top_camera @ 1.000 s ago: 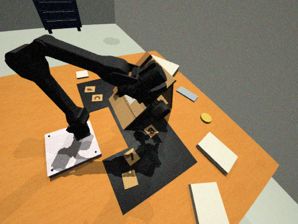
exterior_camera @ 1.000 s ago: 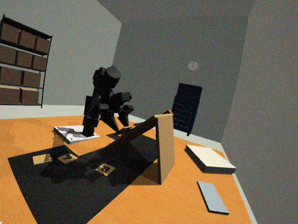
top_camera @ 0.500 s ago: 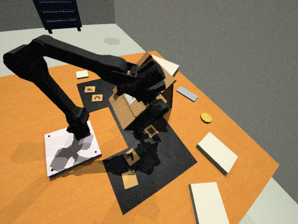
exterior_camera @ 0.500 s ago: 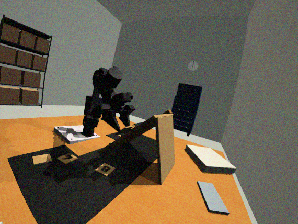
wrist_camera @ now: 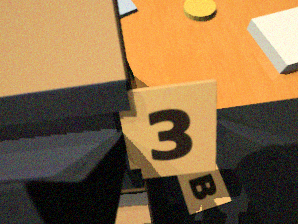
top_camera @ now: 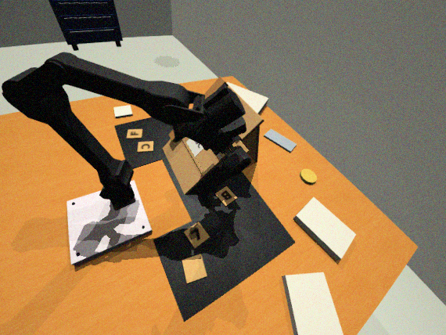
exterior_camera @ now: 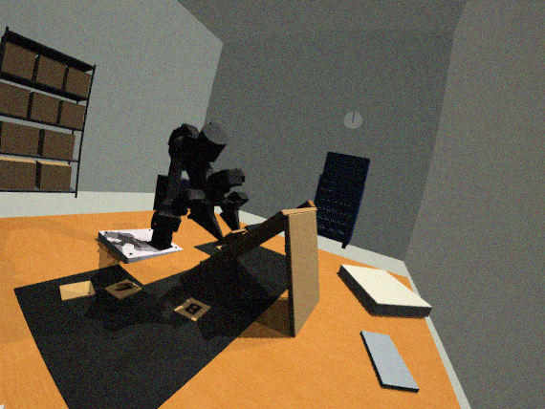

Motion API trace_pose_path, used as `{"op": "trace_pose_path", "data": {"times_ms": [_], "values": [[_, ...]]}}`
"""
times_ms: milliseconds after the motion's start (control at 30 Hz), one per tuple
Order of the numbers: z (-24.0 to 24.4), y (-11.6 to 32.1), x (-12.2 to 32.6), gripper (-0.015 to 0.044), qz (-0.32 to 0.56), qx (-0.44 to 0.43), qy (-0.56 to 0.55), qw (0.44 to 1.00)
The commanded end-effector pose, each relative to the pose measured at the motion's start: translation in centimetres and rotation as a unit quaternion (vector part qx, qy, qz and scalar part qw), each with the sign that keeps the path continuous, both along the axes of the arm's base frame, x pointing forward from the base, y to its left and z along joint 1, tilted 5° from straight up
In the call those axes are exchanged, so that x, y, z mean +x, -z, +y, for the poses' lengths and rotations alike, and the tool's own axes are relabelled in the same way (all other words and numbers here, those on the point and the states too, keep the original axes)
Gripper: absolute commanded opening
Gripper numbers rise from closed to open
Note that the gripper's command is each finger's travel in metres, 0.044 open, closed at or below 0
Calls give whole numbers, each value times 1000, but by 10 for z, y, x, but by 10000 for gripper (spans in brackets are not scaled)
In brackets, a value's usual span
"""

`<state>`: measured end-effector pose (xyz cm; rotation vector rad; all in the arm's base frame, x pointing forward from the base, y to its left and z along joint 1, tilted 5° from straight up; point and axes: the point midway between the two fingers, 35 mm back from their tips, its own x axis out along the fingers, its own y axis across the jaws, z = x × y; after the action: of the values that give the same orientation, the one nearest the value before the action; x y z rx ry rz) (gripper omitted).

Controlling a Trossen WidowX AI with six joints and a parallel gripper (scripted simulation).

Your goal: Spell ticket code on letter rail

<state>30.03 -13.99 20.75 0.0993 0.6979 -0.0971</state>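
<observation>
My gripper (top_camera: 239, 148) (exterior_camera: 229, 234) is shut on the 3 tile (wrist_camera: 171, 131), at the slanted board (top_camera: 183, 169) (wrist_camera: 55, 42). In the wrist view the tile's left edge meets the end of the board's dark lower edge; whether it is inside the rail is hidden. The ticket (top_camera: 193, 147) is partly covered by the arm and its code is unreadable. The B tile (top_camera: 226, 196) (exterior_camera: 192, 309) (wrist_camera: 202, 190), the 7 tile (top_camera: 196, 235) (exterior_camera: 123, 289) and a tile with no visible letter (top_camera: 194, 269) (exterior_camera: 76, 290) lie on the mat. The F tile (top_camera: 134, 133) and C tile (top_camera: 145, 146) lie beyond.
The dark mat (top_camera: 258, 250) (exterior_camera: 124, 363) lies below the board. A blue slab (top_camera: 280, 140) (exterior_camera: 389, 360), a yellow disc (top_camera: 308, 176) (wrist_camera: 200, 8) and white blocks (top_camera: 326, 228) (top_camera: 313, 305) stand near the counter's edge. Another white block (top_camera: 250, 97) (exterior_camera: 384, 289) is behind the board.
</observation>
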Motion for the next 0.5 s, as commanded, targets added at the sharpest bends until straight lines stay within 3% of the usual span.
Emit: {"op": "trace_pose_path", "data": {"times_ms": [0,467], "values": [[2,0,0,0,0,0,3,1000],[9,-1,1,0,0,0,3,1000]]}}
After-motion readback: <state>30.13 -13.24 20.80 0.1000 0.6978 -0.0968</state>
